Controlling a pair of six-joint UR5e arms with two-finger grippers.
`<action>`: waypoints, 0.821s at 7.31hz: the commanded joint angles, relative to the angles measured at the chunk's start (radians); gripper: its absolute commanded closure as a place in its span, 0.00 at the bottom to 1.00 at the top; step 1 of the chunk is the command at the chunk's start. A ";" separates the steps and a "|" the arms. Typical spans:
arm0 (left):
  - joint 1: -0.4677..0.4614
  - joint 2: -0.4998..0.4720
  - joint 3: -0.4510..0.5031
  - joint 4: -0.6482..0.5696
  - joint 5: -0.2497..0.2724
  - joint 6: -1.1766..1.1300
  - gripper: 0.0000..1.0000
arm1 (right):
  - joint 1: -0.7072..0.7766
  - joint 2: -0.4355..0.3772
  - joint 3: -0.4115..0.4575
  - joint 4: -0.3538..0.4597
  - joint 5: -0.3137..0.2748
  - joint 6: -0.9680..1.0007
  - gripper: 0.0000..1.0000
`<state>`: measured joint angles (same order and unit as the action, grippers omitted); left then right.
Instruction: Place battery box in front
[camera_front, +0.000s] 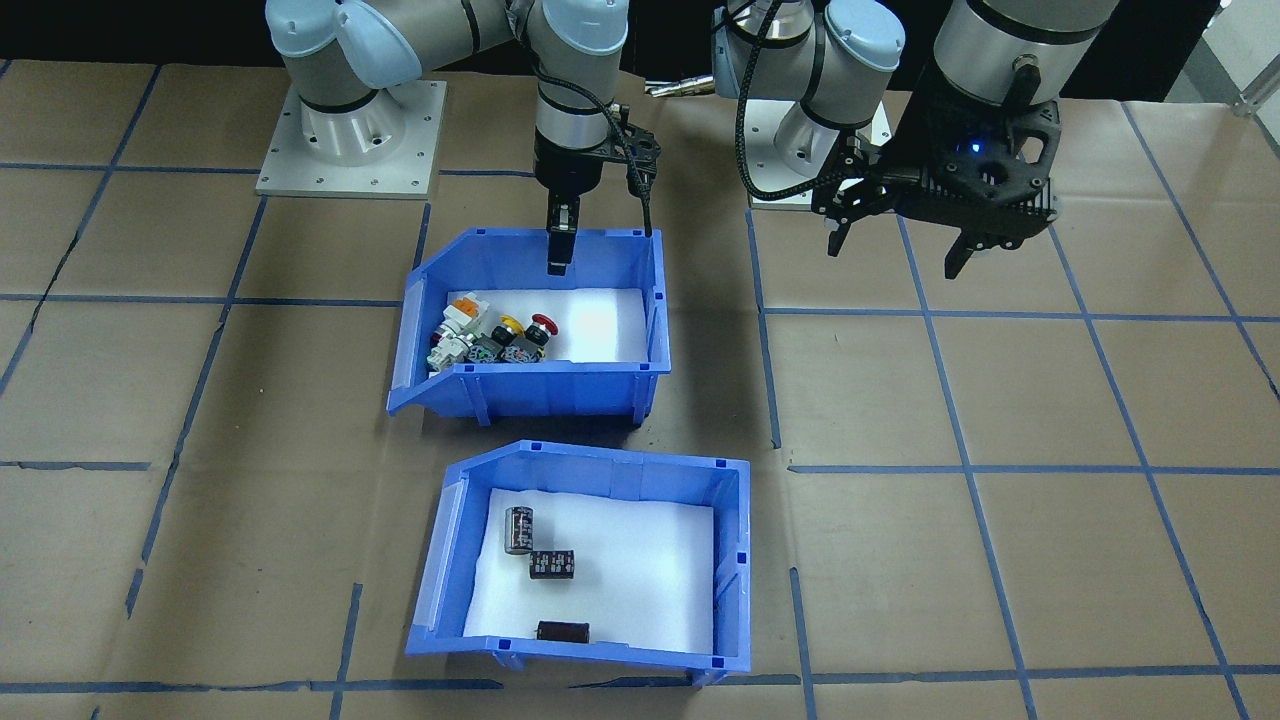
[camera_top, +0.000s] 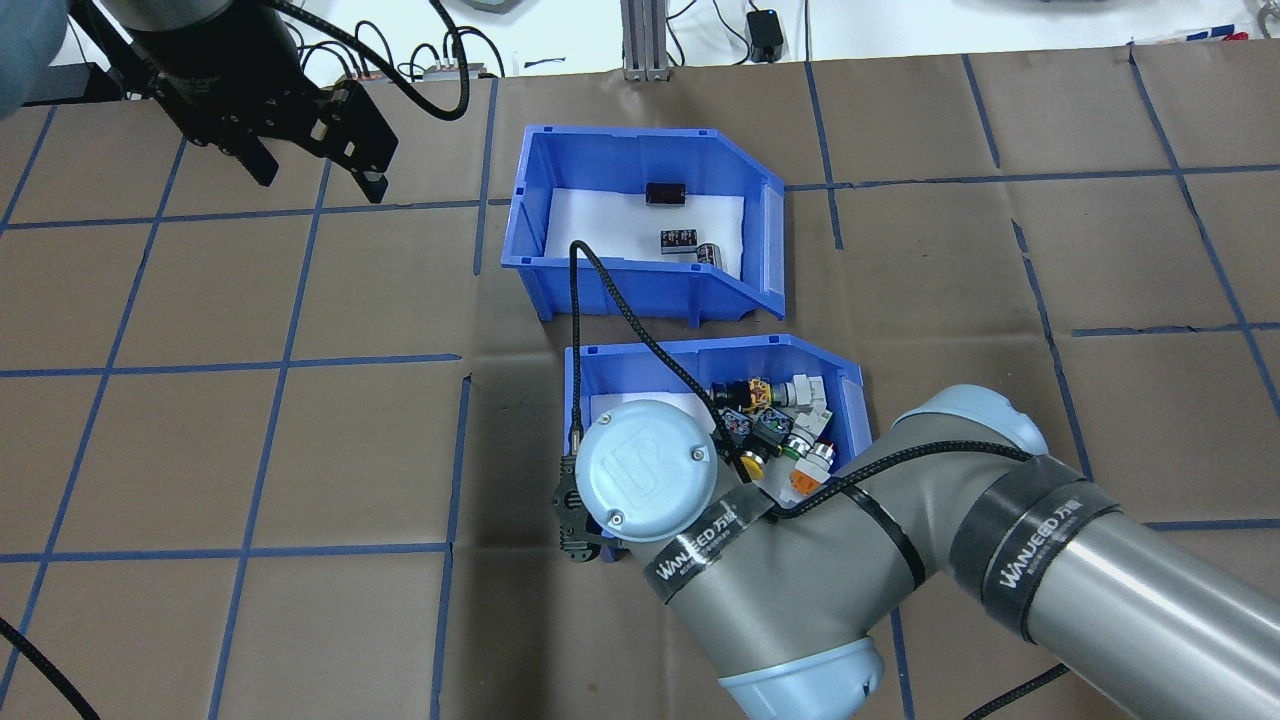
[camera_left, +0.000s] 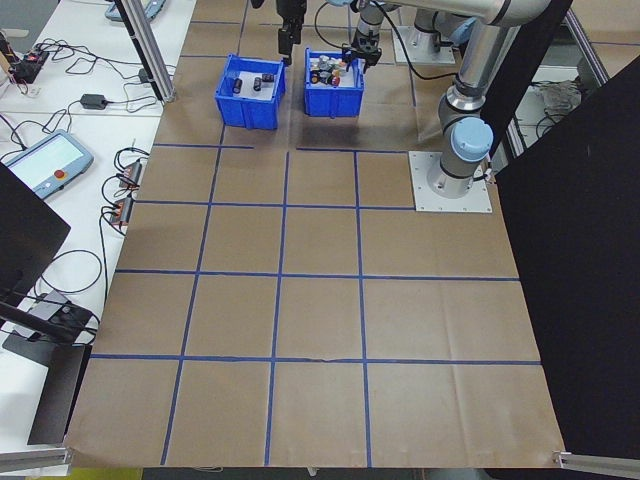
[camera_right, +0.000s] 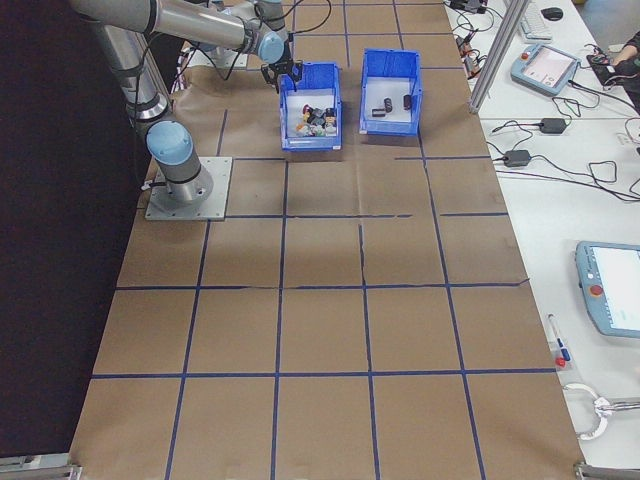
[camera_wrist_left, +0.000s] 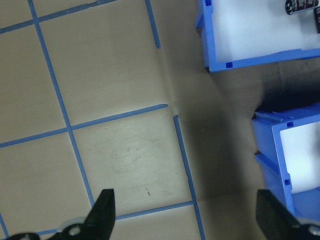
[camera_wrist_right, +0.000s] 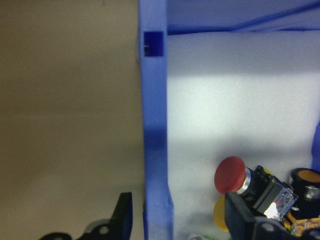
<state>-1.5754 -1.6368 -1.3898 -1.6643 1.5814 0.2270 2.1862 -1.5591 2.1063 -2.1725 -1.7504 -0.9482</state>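
In the overhead view the battery box (camera_top: 640, 235) is seen at the far side of the table, at about twelve o'clock from the button box (camera_top: 715, 420), with a narrow gap between them. Its long axis runs across the table, from nine to three o'clock. Three dark cylinders (camera_top: 683, 240) are held on its white foam. The button box holds coloured buttons and white switch parts.

The right gripper (camera_wrist_right: 172, 220) is set with a finger on each side of the button box's wall, though contact cannot be judged. The left gripper (camera_top: 315, 170) hangs open, empty, at nine o'clock from the battery box, and is judged the farther from it.
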 joint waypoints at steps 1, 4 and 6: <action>0.000 0.000 -0.002 0.000 0.000 0.000 0.00 | -0.067 -0.100 -0.017 0.069 -0.018 0.000 0.00; 0.000 0.002 -0.014 0.003 0.000 0.000 0.00 | -0.308 -0.164 -0.109 0.213 0.118 0.008 0.00; 0.002 0.002 -0.008 0.012 0.002 0.002 0.00 | -0.470 -0.157 -0.269 0.432 0.117 0.222 0.00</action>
<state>-1.5749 -1.6353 -1.4017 -1.6590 1.5820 0.2274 1.8181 -1.7176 1.9315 -1.8651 -1.6412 -0.8667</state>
